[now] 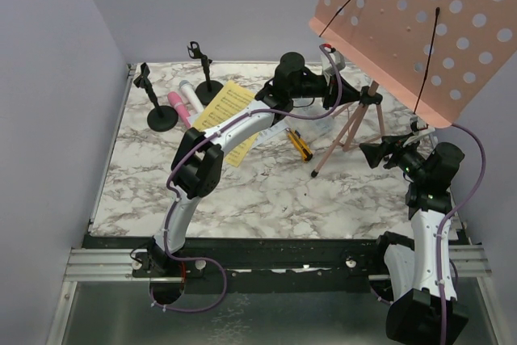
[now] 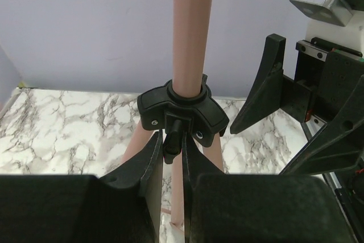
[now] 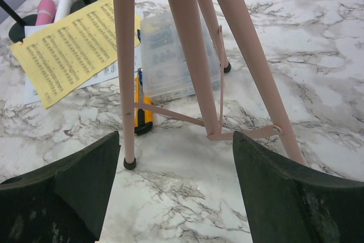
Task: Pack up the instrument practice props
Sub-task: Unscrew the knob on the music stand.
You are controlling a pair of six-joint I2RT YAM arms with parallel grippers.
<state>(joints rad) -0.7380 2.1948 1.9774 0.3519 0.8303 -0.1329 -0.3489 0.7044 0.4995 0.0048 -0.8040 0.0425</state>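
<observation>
The pink perforated music rack (image 1: 420, 18) stands on its tripod legs (image 1: 349, 128) at the right. My left gripper (image 1: 356, 96) is shut on the small black knob (image 2: 172, 139) of the black collar (image 2: 183, 108) where the legs meet the pink pole (image 2: 192, 27). My right gripper (image 1: 374, 153) is open and empty, low beside the legs (image 3: 128, 72). The pink microphone (image 1: 178, 107) and white microphone (image 1: 191, 92) lie by two black mic holders (image 1: 161, 115) (image 1: 208, 86). Yellow sheet music (image 1: 222, 115) lies on white pages.
A yellow-and-black utility knife (image 1: 300, 144) (image 3: 143, 115) and a clear plastic compartment box (image 3: 165, 55) lie just left of the tripod legs. Walls stand close at the left, back and right. The rack's desk overhangs my right arm.
</observation>
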